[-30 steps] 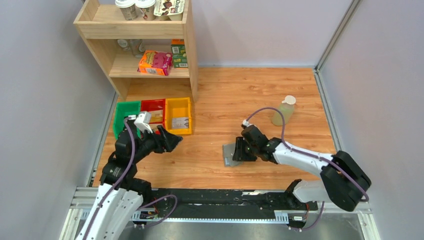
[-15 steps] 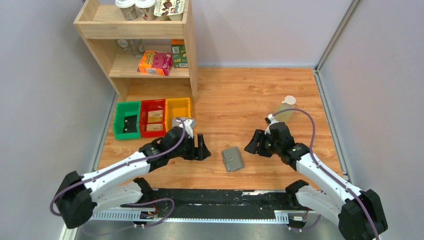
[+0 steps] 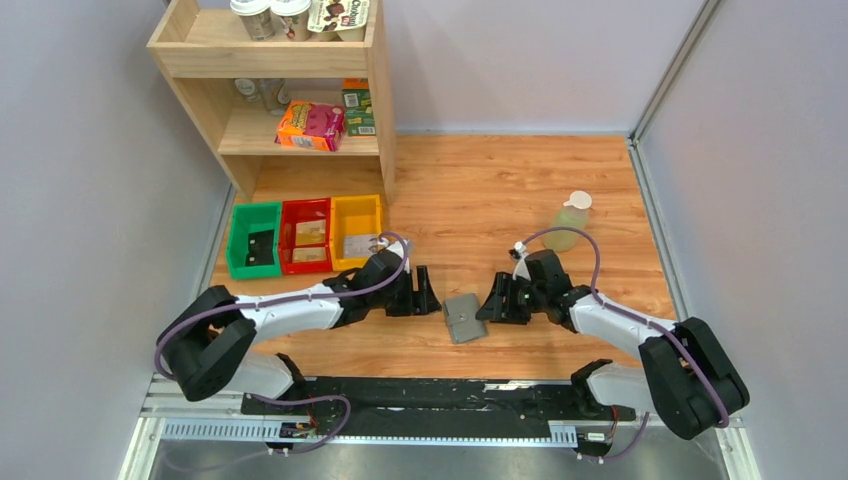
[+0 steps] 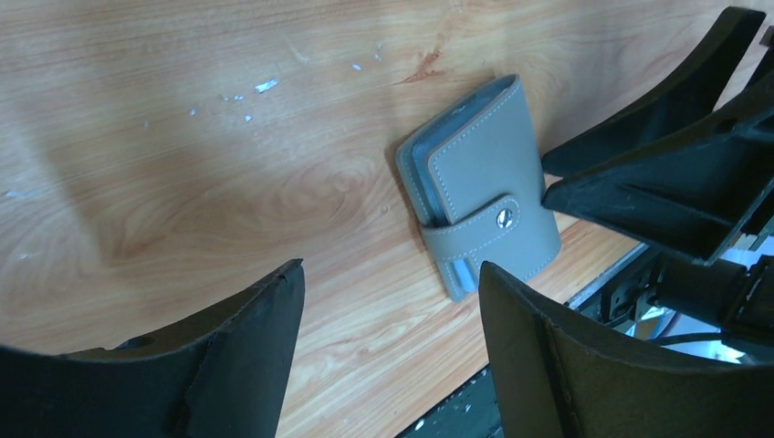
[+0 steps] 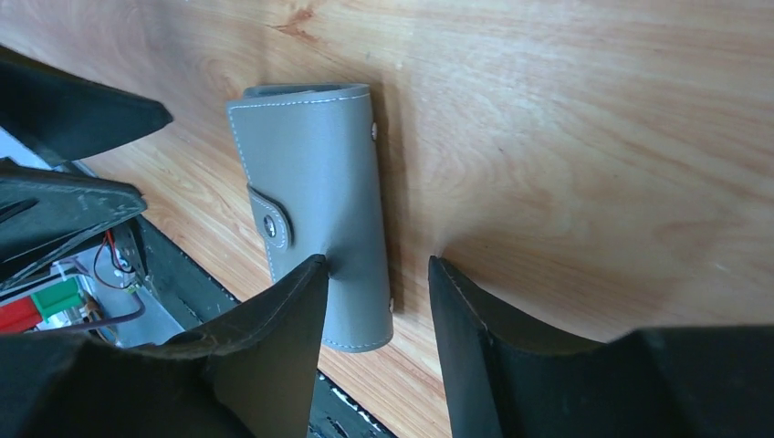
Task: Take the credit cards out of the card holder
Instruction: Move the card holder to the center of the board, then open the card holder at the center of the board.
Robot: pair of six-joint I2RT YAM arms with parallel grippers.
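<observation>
The left arm has swung in toward the right one, so the snapped-shut card holder [image 3: 464, 318] lies on the counter [image 3: 480, 190] between them, long axis near-to-far, right of the left gripper [image 3: 432, 296] and nearer the right gripper [image 3: 492, 306], both jaws apart and empty.

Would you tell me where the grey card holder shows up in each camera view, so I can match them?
Top external: card holder, low centre.
Left wrist: right of centre, tilted.
Right wrist: left of centre, running top to bottom.
Shared landmark: its closing tab with the metal snap.
</observation>
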